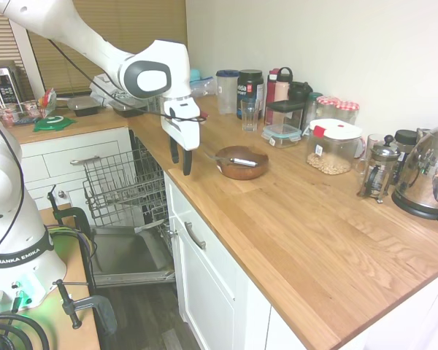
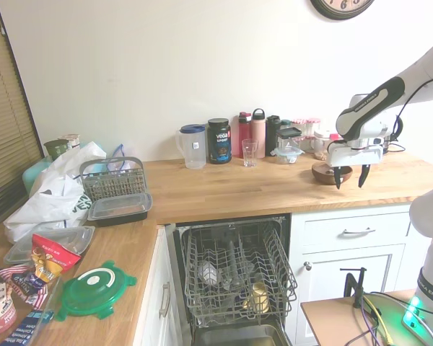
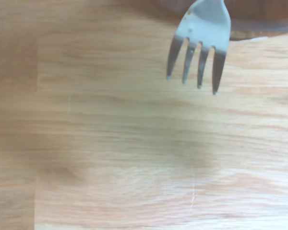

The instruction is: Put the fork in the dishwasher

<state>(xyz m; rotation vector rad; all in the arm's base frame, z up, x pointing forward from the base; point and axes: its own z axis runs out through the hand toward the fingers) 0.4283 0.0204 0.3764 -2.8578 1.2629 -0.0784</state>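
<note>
The gripper (image 1: 181, 162) is open and holds nothing, near the counter (image 1: 292, 219) edge. The fork (image 1: 232, 160) lies across the bowl (image 1: 242, 168) beside it.

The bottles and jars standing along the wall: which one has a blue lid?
The clear pitcher at the row's end nearest the dishwasher has a blue lid; its neighbour, the black tub, has a black lid, and the pink bottle a dark cap.

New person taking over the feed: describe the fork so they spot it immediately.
Find the long wooden countertop right of the open dishwasher. On it sits a round brown wooden bowl; the slim silver metal fork lies across it, the only cutlery on that counter.
</note>
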